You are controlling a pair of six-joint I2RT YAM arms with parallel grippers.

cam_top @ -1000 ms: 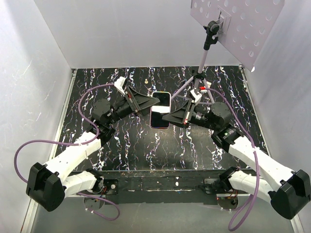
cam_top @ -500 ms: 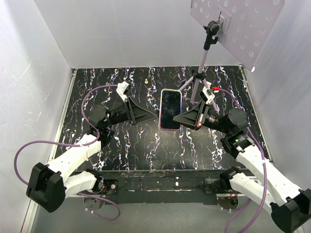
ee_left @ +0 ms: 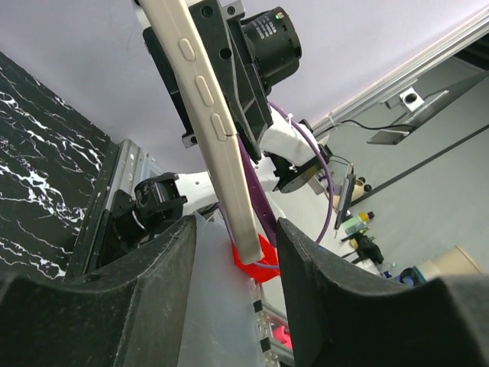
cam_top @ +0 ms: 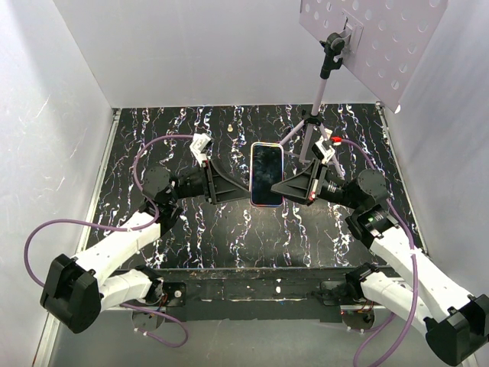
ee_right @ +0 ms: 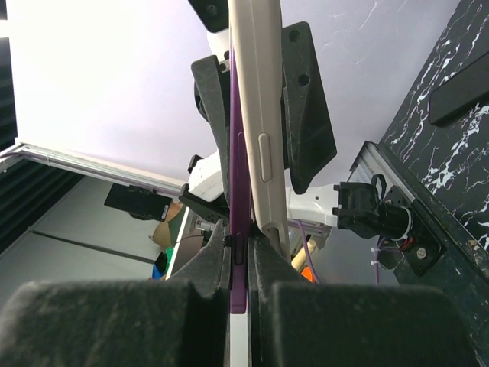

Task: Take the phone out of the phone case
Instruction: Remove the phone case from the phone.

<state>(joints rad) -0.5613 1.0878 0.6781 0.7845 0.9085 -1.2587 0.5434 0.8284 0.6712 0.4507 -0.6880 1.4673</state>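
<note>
The phone in its case (cam_top: 267, 173) hangs in the air over the middle of the table, dark screen up, between both grippers. My right gripper (cam_top: 282, 187) is shut on its right edge. In the right wrist view, the right gripper (ee_right: 238, 238) pinches the purple phone (ee_right: 237, 153). The cream case (ee_right: 257, 115) lies against the phone and bends away at the near end. My left gripper (cam_top: 246, 186) is at the left edge. In the left wrist view, the left gripper (ee_left: 235, 229) is open, with the end of the cream case (ee_left: 200, 99) between its fingers, apparently untouched.
A tripod stand (cam_top: 319, 92) with a perforated board (cam_top: 374, 34) stands at the back right, close behind the right gripper. A small pale object (cam_top: 229, 127) lies at the back of the black marbled table (cam_top: 229, 237). White walls close in the left, right and back.
One second ago both grippers were at the phone. Half a second ago the right gripper held it alone, further right. The left gripper has now come back to its left edge.
</note>
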